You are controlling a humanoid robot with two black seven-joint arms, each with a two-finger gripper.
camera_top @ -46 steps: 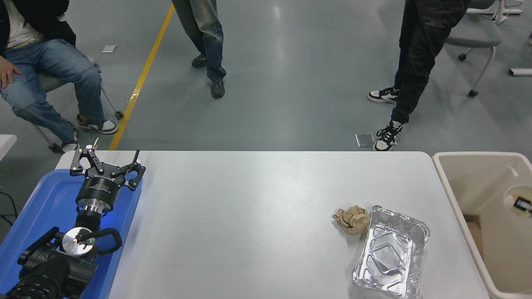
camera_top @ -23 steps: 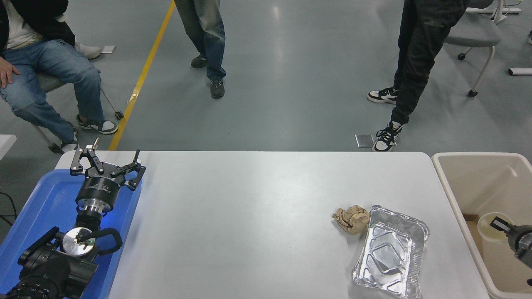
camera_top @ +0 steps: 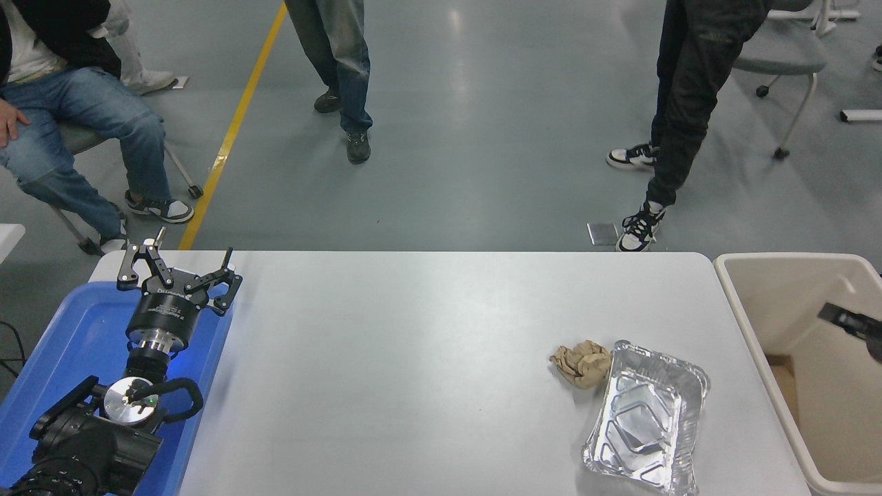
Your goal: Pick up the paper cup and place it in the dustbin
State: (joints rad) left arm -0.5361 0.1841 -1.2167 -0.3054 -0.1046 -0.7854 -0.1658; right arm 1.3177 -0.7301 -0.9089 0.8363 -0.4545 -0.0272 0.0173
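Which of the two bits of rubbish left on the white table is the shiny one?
The silver foil tray, near the table's front right corner. The crumpled brown paper ball touching its far left corner is dull and matte.

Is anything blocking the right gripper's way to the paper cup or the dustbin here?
No paper cup is visible. The right gripper is barely in view over the dustbin. The brown paper ball and foil tray sit aside on the table.

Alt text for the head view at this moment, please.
The right gripper pokes in from the right edge over the beige dustbin; no paper cup is visible. On the white table lie a brown paper ball and a foil tray. The left gripper is parked open over a blue tray.
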